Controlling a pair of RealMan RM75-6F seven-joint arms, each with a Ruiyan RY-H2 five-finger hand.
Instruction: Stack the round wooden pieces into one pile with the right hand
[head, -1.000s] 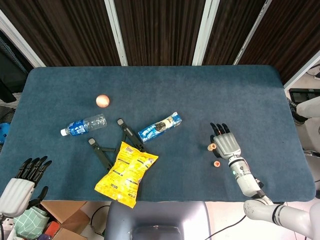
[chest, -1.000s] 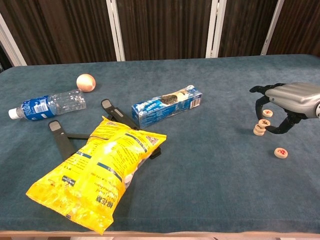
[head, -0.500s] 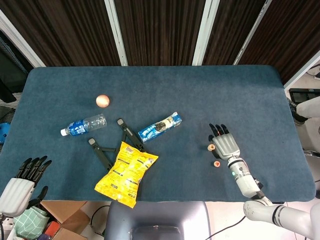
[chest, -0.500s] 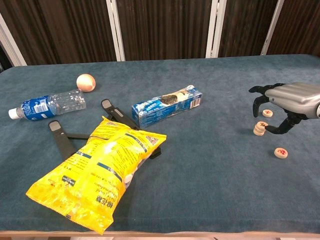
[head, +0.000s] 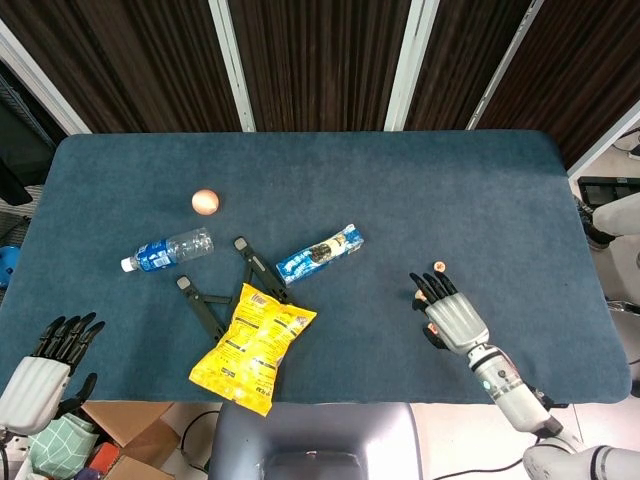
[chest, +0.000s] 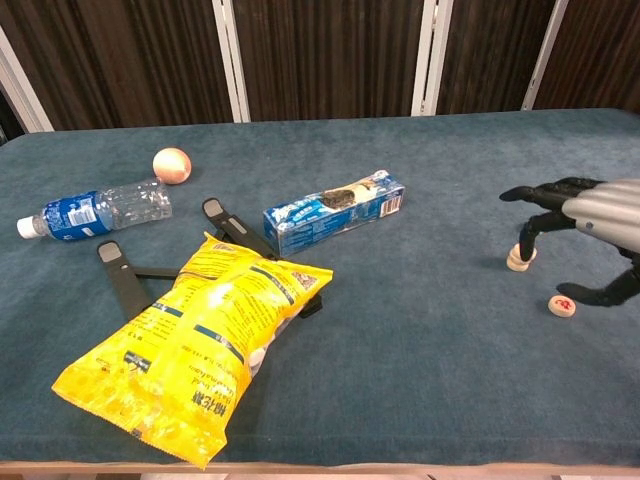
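The right hand (chest: 585, 235) hangs over the desk (head: 400, 190) near its right front corner, fingers (chest: 535, 222) spread apart and curved downward with nothing between them. From the chest view, a short pile of round wooden pieces (chest: 518, 258) stands just under the fingertips, whether touched or not I cannot tell, and a single round wooden piece (chest: 561, 306) with a red mark lies on the blue cloth nearer the front edge, beside the thumb. In the head view another lone piece (head: 439, 266) lies just beyond the fingertips, toward the back edge. The left hand (head: 45, 365) sits off the desk's front left corner, fingers apart and empty. Toward the left half lie a yellow snack bag (head: 252, 345) near the front edge, resting over a black folding stand (head: 205, 300), a blue biscuit packet (head: 320, 254) near the middle, a plastic water bottle (head: 166, 250) with a blue label, and a small orange ball (head: 205, 201) further back.
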